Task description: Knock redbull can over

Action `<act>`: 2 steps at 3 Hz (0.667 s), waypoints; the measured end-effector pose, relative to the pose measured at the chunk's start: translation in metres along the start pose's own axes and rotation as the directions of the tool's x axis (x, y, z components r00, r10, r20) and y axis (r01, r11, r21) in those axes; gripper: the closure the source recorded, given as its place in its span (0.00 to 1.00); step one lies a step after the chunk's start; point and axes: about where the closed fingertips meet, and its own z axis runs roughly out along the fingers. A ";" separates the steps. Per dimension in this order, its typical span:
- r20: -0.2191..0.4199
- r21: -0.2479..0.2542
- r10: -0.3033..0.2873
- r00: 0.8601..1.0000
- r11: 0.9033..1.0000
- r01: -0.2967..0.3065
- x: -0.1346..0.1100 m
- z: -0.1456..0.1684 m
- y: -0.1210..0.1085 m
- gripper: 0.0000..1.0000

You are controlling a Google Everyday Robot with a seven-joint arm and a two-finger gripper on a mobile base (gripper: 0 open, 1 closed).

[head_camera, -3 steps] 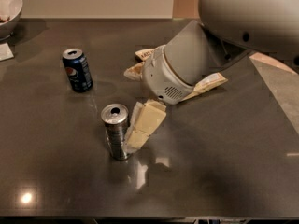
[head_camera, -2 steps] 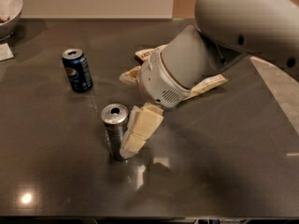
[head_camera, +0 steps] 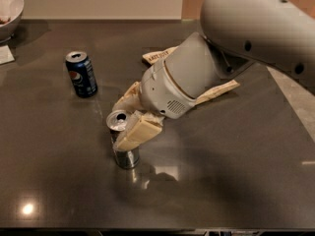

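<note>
A dark grey, glossy tabletop (head_camera: 231, 181) fills nearly the whole view, with small bright reflections of lamps near its front edge. A pale strip of another surface (head_camera: 295, 97) runs along its right side.

A bulky, smooth, light grey robot arm (head_camera: 256, 23) reaches in from the upper right and slopes down towards the middle of the table, ending in a rounded white wrist housing (head_camera: 165, 90).

A round white bowl (head_camera: 12, 9) sits cut off at the top left corner. A flat tan snack packet with dark print (head_camera: 158, 56) lies on the table behind the arm, mostly hidden by it.

The two-finger gripper (head_camera: 119, 126) hangs left of centre, right at the top of the slim, tall silver-grey metal redbull can (head_camera: 126, 157). Its cream-coloured fingers (head_camera: 142, 131) are spread apart. The nearer finger lies slantwise across the upper front of the can, touching it. The other finger sits behind the can's shiny lid. Nothing is gripped between them.

The redbull can stands on its base, left of the table's centre, its lower half visible below the finger.

A shorter dark blue Pepsi can (head_camera: 81, 74) stands upright further back and to the left, well apart from the gripper.

A small white paper scrap (head_camera: 6, 55) lies at the left edge.
</note>
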 end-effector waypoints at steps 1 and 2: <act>0.010 -0.010 -0.004 1.000 1.000 0.004 -0.002 0.001 0.001 0.63; -0.033 0.007 0.015 0.999 1.000 -0.015 0.001 -0.009 -0.007 0.87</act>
